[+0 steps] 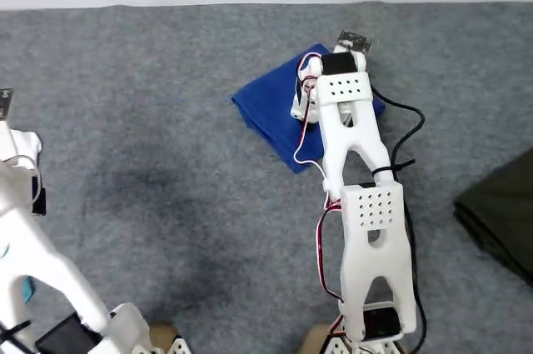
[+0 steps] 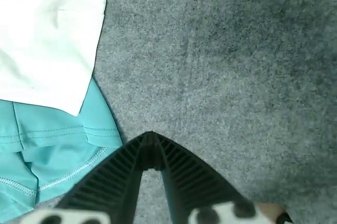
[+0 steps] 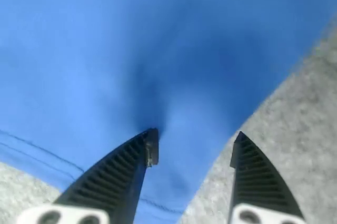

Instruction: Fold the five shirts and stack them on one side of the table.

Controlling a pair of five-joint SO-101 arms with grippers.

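Your right gripper (image 3: 195, 145) hangs spread wide, grasping nothing, low over the folded blue shirt (image 3: 131, 50), which lies on the grey worktop (image 1: 166, 121) toward its far middle. One jaw tip sits over the cloth and the other at its edge, above bare worktop. If you close here, I'd expect you to pinch only the upper layer — and a lift or drag would then likely pull the fold open. Your left gripper (image 2: 151, 145) is clenched on nothing, beside a white shirt (image 2: 47, 29) lying over a teal shirt (image 2: 52, 150); a careless swing could ruffle that pile. A dark shirt (image 1: 504, 208) lies well apart at the other side. Nothing is boxed — every shirt but the white one rests straight on the worktop.
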